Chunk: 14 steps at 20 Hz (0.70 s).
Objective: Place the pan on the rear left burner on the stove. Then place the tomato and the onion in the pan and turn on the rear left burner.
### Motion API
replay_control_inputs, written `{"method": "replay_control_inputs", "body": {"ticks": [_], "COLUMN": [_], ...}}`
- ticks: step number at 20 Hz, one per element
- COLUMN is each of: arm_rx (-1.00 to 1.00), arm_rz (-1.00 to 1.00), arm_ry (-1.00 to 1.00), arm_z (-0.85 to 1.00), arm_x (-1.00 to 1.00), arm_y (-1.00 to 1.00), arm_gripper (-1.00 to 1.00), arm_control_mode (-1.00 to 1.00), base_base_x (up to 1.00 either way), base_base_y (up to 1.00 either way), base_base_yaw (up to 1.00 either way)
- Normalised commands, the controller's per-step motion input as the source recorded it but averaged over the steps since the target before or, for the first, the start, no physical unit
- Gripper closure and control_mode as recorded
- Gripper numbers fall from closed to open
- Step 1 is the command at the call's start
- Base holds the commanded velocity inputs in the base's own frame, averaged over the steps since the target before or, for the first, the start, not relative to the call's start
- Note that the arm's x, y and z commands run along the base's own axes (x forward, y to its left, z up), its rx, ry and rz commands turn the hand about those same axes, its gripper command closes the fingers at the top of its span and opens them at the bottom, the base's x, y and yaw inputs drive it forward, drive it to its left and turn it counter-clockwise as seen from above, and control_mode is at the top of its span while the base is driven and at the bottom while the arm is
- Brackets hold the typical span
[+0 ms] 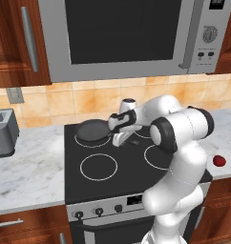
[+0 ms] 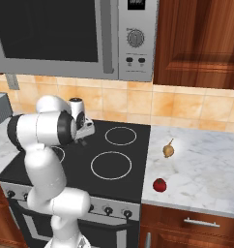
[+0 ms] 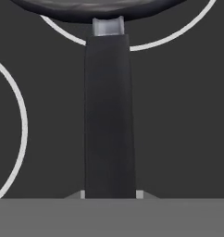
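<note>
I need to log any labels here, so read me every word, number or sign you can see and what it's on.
None can be read.
Microwave display: light marks, too blurred to read.
Microwave dial and buttons: no legible marks.
Stove front panel display: too small to read.
Toaster: no text visible.

No legible text, microwave [image 1: 127, 38] display and stove [image 1: 131, 200] panel markings blurred

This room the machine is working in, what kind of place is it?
A home kitchen, rendered by computer: a black glass stove with ring burners, a microwave above it, and marble counters with wooden cabinets.
</note>
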Motion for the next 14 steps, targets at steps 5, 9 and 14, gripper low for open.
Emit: {"method": "replay_control_inputs", "body": {"ticks": [5, 9, 14], "arm_rx": [-0.03, -0.03, -0.04], "arm_rz": [0.00, 0.00, 0.00], "arm_ry": [0.05, 0.05, 0.05], "arm_z": [-0.30, -0.28, -0.30], "arm_x": [0.38, 0.38, 0.32], "arm_y": [0.05, 0.08, 0.07], "arm_gripper": [1.00, 1.00, 1.00], "arm_control_mode": [-1.00, -1.00, -1.00], "base_base_x": [0.00, 0.00, 0.00], "base_base_y": [0.00, 0.00, 0.00], "base_base_yaw": [0.00, 0.00, 0.00]}}
